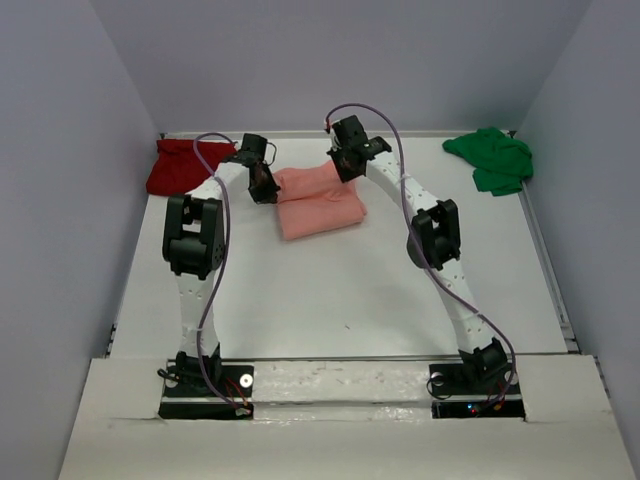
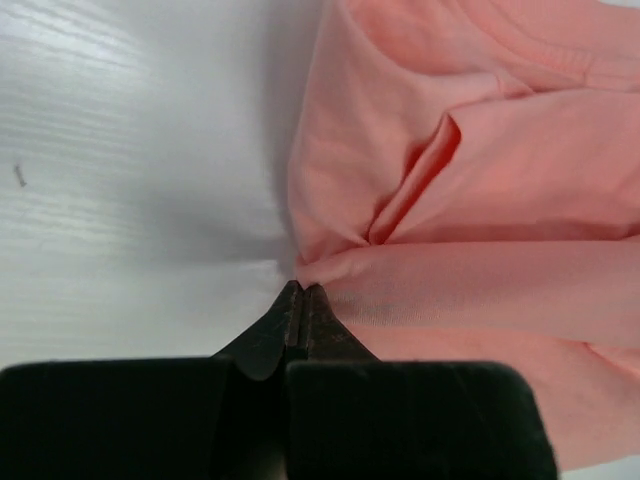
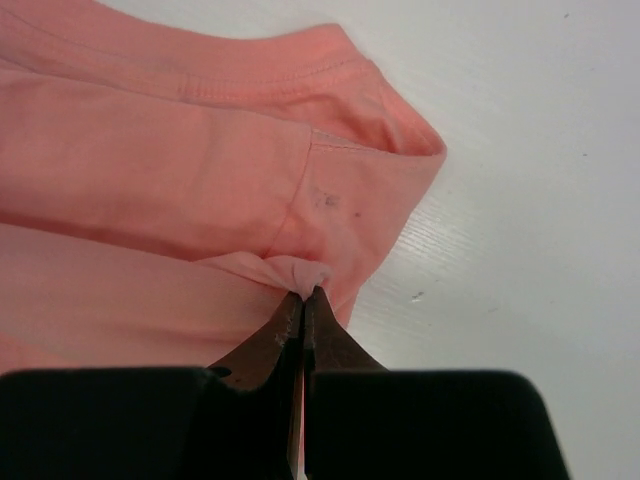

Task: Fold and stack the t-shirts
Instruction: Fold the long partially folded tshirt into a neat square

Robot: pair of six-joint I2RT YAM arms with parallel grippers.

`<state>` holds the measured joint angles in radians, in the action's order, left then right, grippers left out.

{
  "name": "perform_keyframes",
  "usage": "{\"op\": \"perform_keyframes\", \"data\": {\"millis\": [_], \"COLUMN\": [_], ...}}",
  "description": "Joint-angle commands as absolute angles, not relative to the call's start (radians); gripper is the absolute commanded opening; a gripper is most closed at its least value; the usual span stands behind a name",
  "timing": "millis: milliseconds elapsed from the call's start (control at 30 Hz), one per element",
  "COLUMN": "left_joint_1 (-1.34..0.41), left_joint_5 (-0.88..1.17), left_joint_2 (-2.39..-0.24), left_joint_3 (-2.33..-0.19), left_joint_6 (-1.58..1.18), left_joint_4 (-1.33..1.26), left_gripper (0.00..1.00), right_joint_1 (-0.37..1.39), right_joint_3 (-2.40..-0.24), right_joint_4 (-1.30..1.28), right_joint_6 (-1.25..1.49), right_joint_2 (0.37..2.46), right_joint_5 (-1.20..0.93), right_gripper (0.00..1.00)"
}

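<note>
The salmon-pink t-shirt (image 1: 320,203) lies folded in the middle of the table's far half. My left gripper (image 1: 264,186) is at its left edge, shut on a pinch of the pink cloth (image 2: 420,290). At the far right corner my right gripper (image 1: 345,160) is also shut on a fold of the same shirt (image 3: 200,200). Seen from the wrists, both pairs of jaws are pressed together with fabric bunched at their tips. A dark red t-shirt (image 1: 183,165) is crumpled at the far left. A bright green t-shirt (image 1: 492,159) sits bunched at the far right.
Grey walls close in the white table (image 1: 330,300) on the left, back and right. A white ledge (image 1: 340,385) runs along the near edge, carrying both arm bases. Purple cables loop along each arm.
</note>
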<state>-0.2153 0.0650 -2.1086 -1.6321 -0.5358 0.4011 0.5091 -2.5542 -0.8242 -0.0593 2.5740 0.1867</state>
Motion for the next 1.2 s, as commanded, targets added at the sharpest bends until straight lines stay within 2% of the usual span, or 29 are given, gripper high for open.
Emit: {"op": "perform_keyframes", "data": {"millis": [0, 67, 100, 133, 167, 200, 233, 267, 433, 533, 867, 1000, 1067, 1100, 1133, 1167], "left_joint_1": [-0.184, -0.186, -0.187, -0.187, -0.187, -0.192, -0.202, -0.210, -0.268, -0.324, -0.462, -0.468, -0.468, -0.466, -0.465, -0.462], "left_joint_5": [0.100, 0.118, 0.115, 0.112, 0.117, 0.085, 0.059, 0.036, -0.118, -0.201, -0.195, -0.147, -0.143, -0.141, -0.135, -0.132], "left_joint_2": [-2.227, -2.249, -2.249, -2.246, -2.244, -2.240, -2.224, -2.211, -2.067, -1.964, -1.737, -1.668, -1.628, -1.618, -1.611, -1.608], "left_joint_3": [-1.822, -1.857, -1.865, -1.876, -1.905, -1.920, -1.936, -1.936, -1.887, -1.827, -1.663, -1.526, -1.421, -1.390, -1.341, -1.327], "left_joint_6": [-0.512, -0.497, -0.495, -0.497, -0.486, -0.476, -0.453, -0.439, -0.387, -0.371, -0.370, -0.416, -0.440, -0.448, -0.454, -0.468], "left_joint_4": [0.503, 0.486, 0.480, 0.479, 0.476, 0.488, 0.491, 0.486, 0.462, 0.448, 0.443, 0.420, 0.379, 0.370, 0.356, 0.354], "left_gripper": [0.00, 0.11, 0.17, 0.35, 0.43, 0.49, 0.57, 0.61, 0.74, 0.75, 0.74, 0.68, 0.56, 0.45, 0.22, 0.07], "right_joint_1": [0.445, 0.436, 0.436, 0.436, 0.436, 0.436, 0.436, 0.436, 0.436, 0.436, 0.486, 0.515, 0.541, 0.541, 0.555, 0.564], "right_joint_3": [-2.539, -2.496, -2.487, -2.479, -2.464, -2.456, -2.454, -2.454, -2.419, -2.392, -2.243, -2.106, -2.002, -1.975, -1.929, -1.904], "right_joint_4": [-0.802, -0.798, -0.796, -0.796, -0.796, -0.795, -0.799, -0.799, -0.795, -0.785, -0.794, -0.788, -0.759, -0.753, -0.749, -0.744], "right_joint_6": [-0.051, -0.046, -0.038, -0.032, -0.032, -0.034, -0.041, -0.041, -0.067, -0.074, -0.054, -0.003, 0.033, 0.041, 0.051, 0.063], "right_joint_2": [2.628, 2.619, 2.619, 2.615, 2.614, 2.612, 2.614, 2.612, 2.556, 2.494, 2.228, 2.128, 2.093, 2.076, 2.047, 2.034], "right_joint_5": [0.118, 0.095, 0.094, 0.080, 0.089, 0.098, 0.106, 0.118, 0.162, 0.195, 0.301, 0.265, 0.256, 0.243, 0.191, 0.178], "right_gripper": [0.00, 0.00, 0.08, 0.14, 0.22, 0.39, 0.51, 0.52, 0.66, 0.71, 0.76, 0.73, 0.73, 0.72, 0.72, 0.71]}}
